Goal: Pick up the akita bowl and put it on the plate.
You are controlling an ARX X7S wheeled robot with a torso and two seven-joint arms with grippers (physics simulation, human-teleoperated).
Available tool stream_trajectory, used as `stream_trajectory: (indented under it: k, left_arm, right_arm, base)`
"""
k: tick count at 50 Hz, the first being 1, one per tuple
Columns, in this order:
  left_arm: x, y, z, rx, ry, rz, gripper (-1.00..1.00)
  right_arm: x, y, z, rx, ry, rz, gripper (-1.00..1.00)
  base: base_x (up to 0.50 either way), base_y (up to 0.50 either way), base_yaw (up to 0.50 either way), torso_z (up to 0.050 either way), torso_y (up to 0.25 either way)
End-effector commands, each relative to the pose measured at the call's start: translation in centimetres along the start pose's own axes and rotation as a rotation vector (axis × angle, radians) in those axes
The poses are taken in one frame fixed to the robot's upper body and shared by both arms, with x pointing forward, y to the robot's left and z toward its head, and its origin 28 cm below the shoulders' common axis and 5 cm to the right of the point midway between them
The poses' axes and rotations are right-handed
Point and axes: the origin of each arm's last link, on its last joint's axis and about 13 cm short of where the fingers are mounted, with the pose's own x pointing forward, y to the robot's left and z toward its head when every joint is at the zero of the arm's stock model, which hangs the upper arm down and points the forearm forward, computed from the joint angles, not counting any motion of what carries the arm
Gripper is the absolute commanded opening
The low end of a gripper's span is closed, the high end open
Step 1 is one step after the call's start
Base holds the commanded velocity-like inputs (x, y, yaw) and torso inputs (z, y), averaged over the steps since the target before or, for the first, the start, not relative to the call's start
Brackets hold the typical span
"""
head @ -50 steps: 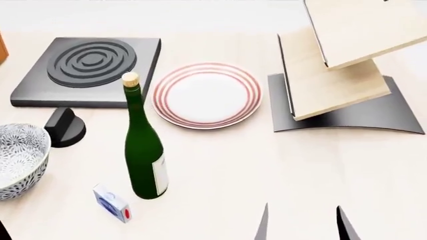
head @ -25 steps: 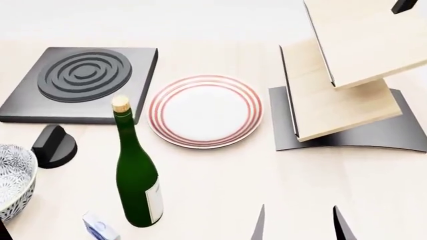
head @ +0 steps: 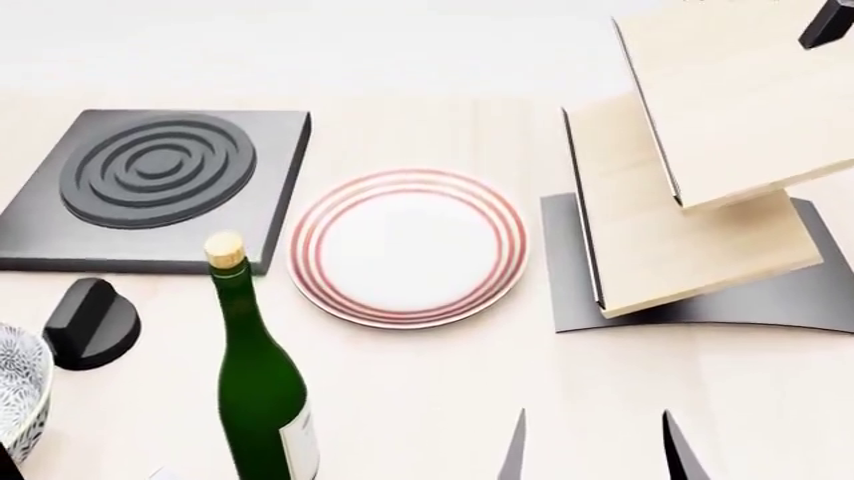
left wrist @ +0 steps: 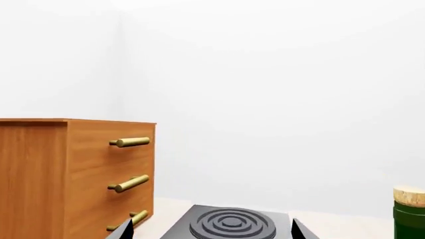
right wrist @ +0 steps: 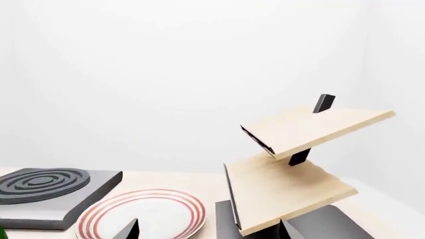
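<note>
Only a patterned sliver of the akita bowl [head: 19, 385] shows, at the head view's left edge, near the table front. The white plate [head: 407, 247] with red rings lies mid-table; it also appears in the right wrist view as the plate [right wrist: 143, 215], just ahead of that gripper. My right gripper [head: 597, 455] pokes in at the bottom of the head view, open and empty, short of the plate and to its right. In its own view the right gripper [right wrist: 211, 231] stands wide. My left gripper [left wrist: 211, 232] is open and empty, facing the burner.
A green bottle [head: 260, 400] with a cork stands between bowl and plate. Beside the bowl is a black knob [head: 91, 322], and behind it a dark burner [head: 154, 170]. A two-tier wooden shelf [head: 694, 190] stands right of the plate. A wooden drawer cabinet [left wrist: 66, 174] stands left of the burner.
The head view has shifted: everything on the table slid down and left in the frame. The bowl is mostly cut off now and the small box has left view. Both grippers stay open.
</note>
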Motion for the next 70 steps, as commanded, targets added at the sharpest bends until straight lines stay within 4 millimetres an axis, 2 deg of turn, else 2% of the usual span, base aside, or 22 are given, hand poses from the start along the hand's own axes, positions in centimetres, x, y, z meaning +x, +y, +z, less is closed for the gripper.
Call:
stream_trajectory:
  k: [1,70]
  left_arm:
    - [0.04,-0.03,-0.03,0.0,0.0,0.0,1.0]
    - [-0.1,0.06,-0.36,-0.001,0.007,0.002,1.0]
  right_arm:
    - [0.01,0.06,-0.04,-0.011,-0.001,-0.003,1.0]
    - [-0.06,0.47,-0.25,-0.006,0.005,0.018,1.0]
  base:
    - [0.12,0.0,0.0,0.0,0.0]
    - [0.12,0.0,0.0,0.0,0.0]
